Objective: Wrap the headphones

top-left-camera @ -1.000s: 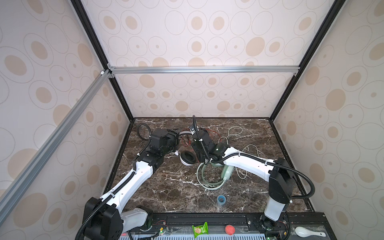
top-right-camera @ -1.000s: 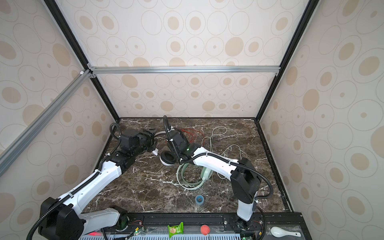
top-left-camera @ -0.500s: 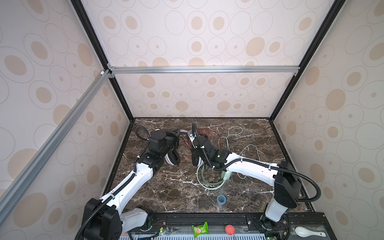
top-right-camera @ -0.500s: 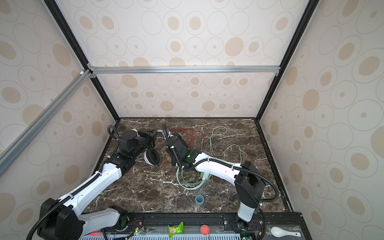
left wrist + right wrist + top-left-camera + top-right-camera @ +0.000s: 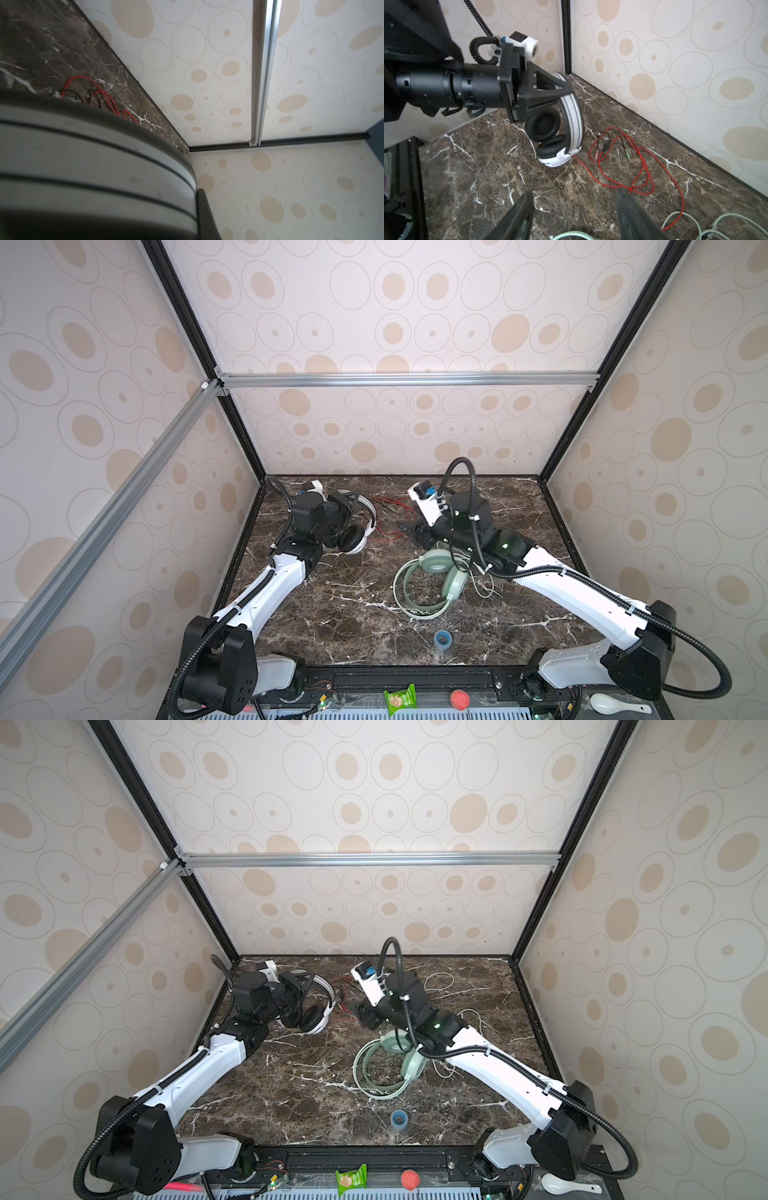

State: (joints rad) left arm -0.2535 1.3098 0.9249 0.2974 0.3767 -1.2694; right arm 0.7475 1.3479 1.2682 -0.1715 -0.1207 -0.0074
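My left gripper (image 5: 348, 511) is shut on the headband of the white-and-black headphones (image 5: 358, 536), which hang tilted from it near the back left wall, the lower ear cup (image 5: 554, 158) by the table. Up close that headband (image 5: 93, 158) fills the left wrist view. The thin red cable (image 5: 643, 166) trails loose over the marble to the right. My right gripper (image 5: 573, 191) stands open and empty over bare table beside this cable. The mint green headphones (image 5: 432, 583) lie flat under my right arm, their pale cable (image 5: 440, 978) spread behind.
A small blue tape roll (image 5: 442, 639) sits near the table's front edge. A green snack pack (image 5: 400, 698), a red ball (image 5: 459, 698) and a white spoon (image 5: 611, 703) lie on the front rail. Patterned walls close in the back and both sides.
My left gripper closed on the white-and-black headband and carried the headphones left. My right gripper opened, let go of them and drew back to the right.
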